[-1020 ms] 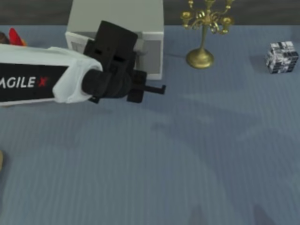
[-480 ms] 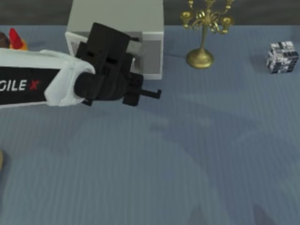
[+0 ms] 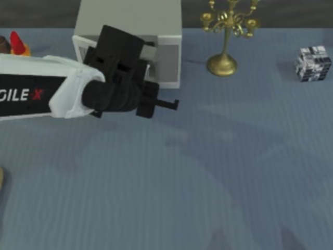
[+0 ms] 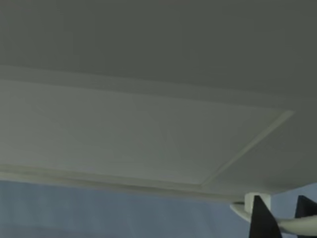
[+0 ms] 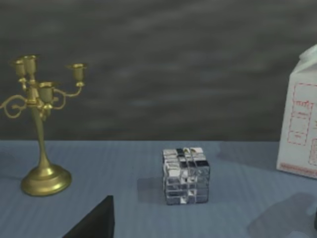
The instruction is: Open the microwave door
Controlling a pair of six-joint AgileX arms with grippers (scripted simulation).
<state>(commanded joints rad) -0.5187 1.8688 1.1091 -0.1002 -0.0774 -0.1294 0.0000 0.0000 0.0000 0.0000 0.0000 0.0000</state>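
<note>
Left gripper [image 4: 280, 218] clamping the door's pale bar handle [image 4: 297, 224], pull now pausing.

Jaws gripping the handle; the arm, drawn leftward a second ago, is holding, with the microwave door [image 3: 152, 57] barely ajar on the microwave [image 3: 130, 21] at the table's far left; right arm parked, unseen.

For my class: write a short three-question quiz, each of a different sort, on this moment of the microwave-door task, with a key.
1. True or false: the left gripper is at the microwave door, its fingers either side of the pale handle.
2. Which thing stands nearest the microwave on the table? A) gold candelabra B) mirrored cube C) milk carton
3. Fill in: the only arm seen in the top view is the ____ arm.

Key: 1 true; 2 A; 3 left.
</note>
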